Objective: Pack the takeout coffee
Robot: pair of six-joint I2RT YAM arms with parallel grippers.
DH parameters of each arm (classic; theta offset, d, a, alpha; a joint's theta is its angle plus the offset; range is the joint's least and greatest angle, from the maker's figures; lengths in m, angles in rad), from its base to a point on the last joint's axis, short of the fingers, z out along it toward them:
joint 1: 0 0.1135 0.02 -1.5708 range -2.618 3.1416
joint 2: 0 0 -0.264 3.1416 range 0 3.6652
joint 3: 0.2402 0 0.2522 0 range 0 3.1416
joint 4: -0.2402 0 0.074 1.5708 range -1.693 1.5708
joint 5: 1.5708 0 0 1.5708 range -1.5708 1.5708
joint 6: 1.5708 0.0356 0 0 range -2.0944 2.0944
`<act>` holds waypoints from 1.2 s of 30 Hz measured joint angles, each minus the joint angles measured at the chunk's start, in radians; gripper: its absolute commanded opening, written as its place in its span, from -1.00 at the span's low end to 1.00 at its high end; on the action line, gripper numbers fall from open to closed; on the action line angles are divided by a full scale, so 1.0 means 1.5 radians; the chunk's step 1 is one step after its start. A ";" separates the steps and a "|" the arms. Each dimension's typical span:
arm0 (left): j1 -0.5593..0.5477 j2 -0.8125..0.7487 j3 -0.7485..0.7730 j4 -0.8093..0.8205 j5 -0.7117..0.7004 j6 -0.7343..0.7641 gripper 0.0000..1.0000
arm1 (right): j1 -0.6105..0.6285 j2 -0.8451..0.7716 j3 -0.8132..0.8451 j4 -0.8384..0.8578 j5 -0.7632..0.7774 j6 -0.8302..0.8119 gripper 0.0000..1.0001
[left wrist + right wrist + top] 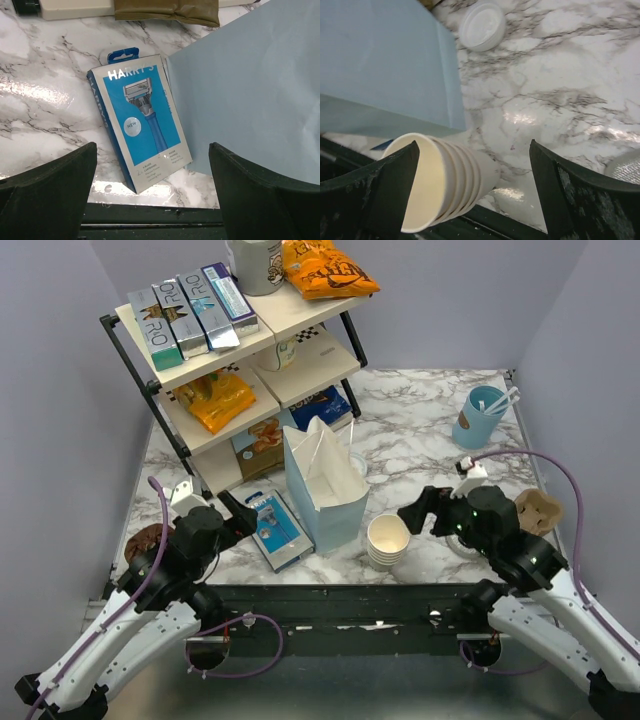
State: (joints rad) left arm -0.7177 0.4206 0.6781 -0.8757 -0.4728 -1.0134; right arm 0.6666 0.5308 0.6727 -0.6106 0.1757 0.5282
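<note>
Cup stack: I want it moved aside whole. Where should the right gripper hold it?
Probably across the lowest cup's wall, coming level from the right. The cup stack stands upright, nested; the bottom cup carries all. The open right gripper faces it.

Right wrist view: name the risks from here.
The open right fingers point at the stack of lidless cups; closing here may grab the wrong cup. The stack stands near the table edge beside the blue bag; a nudge could topple either.
</note>
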 measured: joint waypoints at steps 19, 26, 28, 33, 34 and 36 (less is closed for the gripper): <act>0.000 -0.010 0.000 -0.010 0.002 -0.005 0.98 | 0.085 0.325 0.322 0.106 -0.121 -0.127 0.99; 0.000 -0.010 0.000 -0.010 0.002 -0.005 0.98 | 0.136 0.431 0.357 0.091 -0.062 -0.154 0.74; 0.000 -0.010 0.000 -0.010 0.002 -0.004 0.98 | 0.146 0.455 0.365 0.080 -0.039 -0.159 0.47; 0.000 -0.010 0.000 -0.010 0.002 -0.005 0.98 | 0.157 0.488 0.379 0.059 -0.001 -0.174 -0.55; 0.000 -0.010 0.000 -0.009 0.002 -0.005 0.98 | 0.157 0.488 0.380 0.058 0.004 -0.171 -0.63; 0.000 -0.010 0.000 -0.009 0.002 -0.005 0.98 | 0.157 0.489 0.383 0.056 0.012 -0.171 -0.72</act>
State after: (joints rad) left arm -0.7177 0.4053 0.6785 -0.8898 -0.4706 -1.0203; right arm 0.9028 1.2636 1.2476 -0.5259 0.1936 0.2718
